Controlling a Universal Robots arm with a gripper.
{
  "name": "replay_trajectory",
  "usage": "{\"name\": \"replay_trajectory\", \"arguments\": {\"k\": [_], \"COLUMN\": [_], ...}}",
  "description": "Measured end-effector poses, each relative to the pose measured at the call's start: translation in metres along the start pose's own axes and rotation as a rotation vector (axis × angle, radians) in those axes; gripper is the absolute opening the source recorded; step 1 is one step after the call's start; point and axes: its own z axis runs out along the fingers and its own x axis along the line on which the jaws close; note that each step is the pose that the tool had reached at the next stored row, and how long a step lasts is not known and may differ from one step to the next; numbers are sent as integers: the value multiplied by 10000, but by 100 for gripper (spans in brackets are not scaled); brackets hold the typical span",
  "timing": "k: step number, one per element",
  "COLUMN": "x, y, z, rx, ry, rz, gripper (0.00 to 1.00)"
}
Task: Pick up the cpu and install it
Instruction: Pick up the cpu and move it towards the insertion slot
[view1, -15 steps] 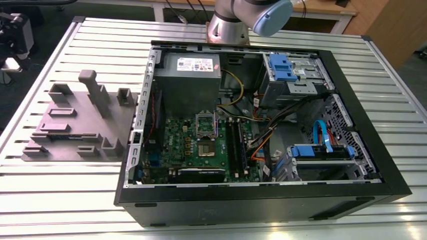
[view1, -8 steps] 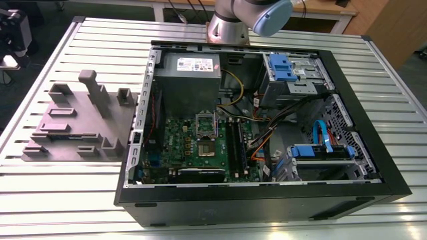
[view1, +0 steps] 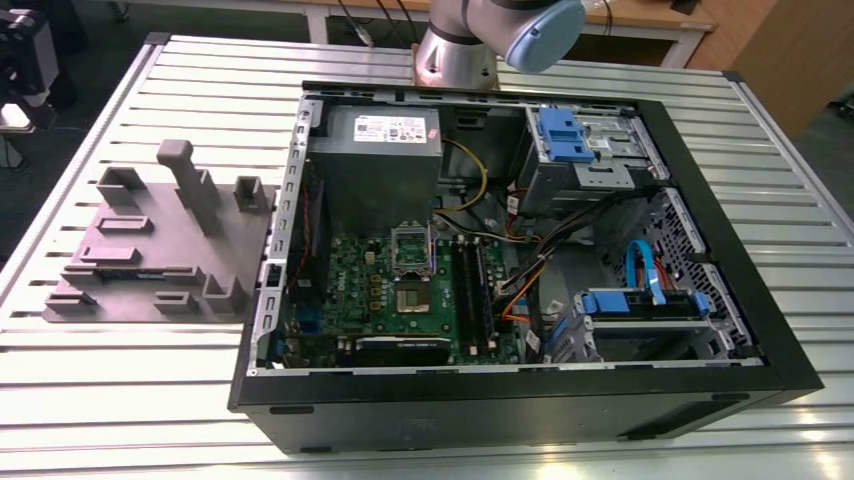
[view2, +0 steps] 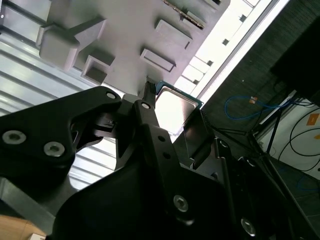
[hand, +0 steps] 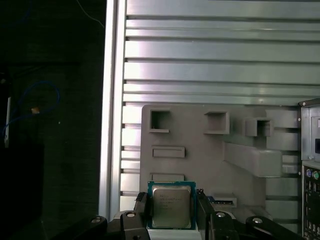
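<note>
Pincer (hand: 172, 199) clasps cpu (hand: 171, 207), grey parts holder (hand: 210, 160) and slatted table (hand: 200, 70) lying beyond.

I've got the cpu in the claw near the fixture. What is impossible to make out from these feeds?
- Underside of the cpu: faces away from the camera in both wrist views.
- One cpu edge: covered by the claw body in the first wrist view.
- Arm: cut off by the exterior view's left edge, so the claw's height over the grey fixture cannot be judged.
- Socket pins: too small in the exterior view.
</note>
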Motion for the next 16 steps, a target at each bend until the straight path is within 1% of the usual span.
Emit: {"name": "replay_trajectory", "arguments": {"k": [4,16], "x": [1,0], "y": [2,3], "z": [-37,-43], "rx": [0,0], "ry": [-1,1], "rz": [0,-1], "gripper": [47,47]}}
